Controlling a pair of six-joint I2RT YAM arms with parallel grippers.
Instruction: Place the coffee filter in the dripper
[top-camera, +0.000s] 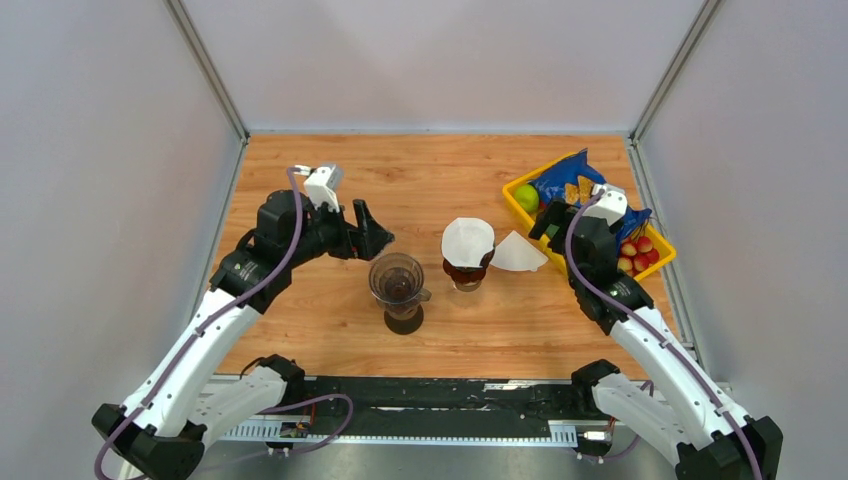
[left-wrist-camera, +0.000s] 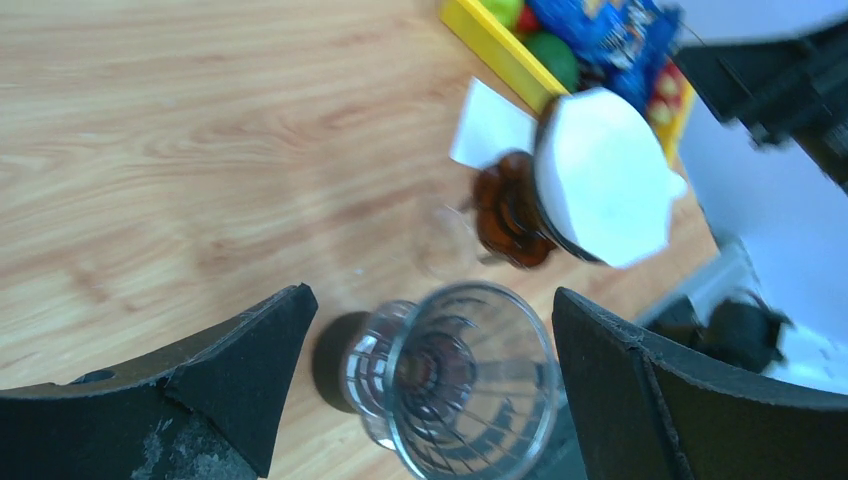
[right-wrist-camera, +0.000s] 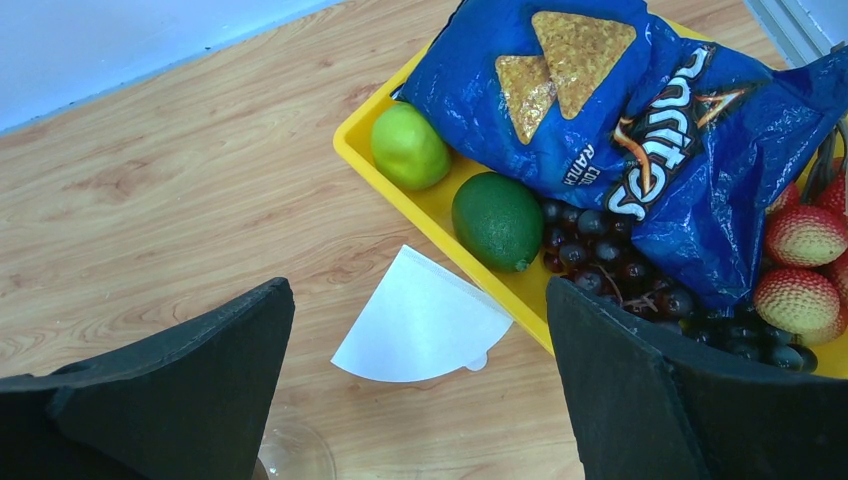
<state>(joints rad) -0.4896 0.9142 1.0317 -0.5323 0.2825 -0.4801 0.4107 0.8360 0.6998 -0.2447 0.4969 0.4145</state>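
Observation:
A clear glass dripper (top-camera: 398, 280) stands upright on the wooden table; in the left wrist view it (left-wrist-camera: 470, 380) sits low between my fingers. To its right a brown glass dripper (top-camera: 466, 272) holds an opened white filter (top-camera: 468, 240), which also shows in the left wrist view (left-wrist-camera: 600, 190). A flat folded white filter (top-camera: 520, 252) lies on the table beside the tray, and shows in the right wrist view (right-wrist-camera: 422, 320). My left gripper (top-camera: 372, 235) is open and empty, just behind the clear dripper. My right gripper (top-camera: 548, 222) is open and empty, above the flat filter.
A yellow tray (top-camera: 516, 203) at the back right holds a blue chips bag (right-wrist-camera: 600, 110), a lime (right-wrist-camera: 497, 220), a green fruit (right-wrist-camera: 408, 147), grapes (right-wrist-camera: 600, 265) and red fruits (right-wrist-camera: 800, 235). Grey walls enclose the table on both sides.

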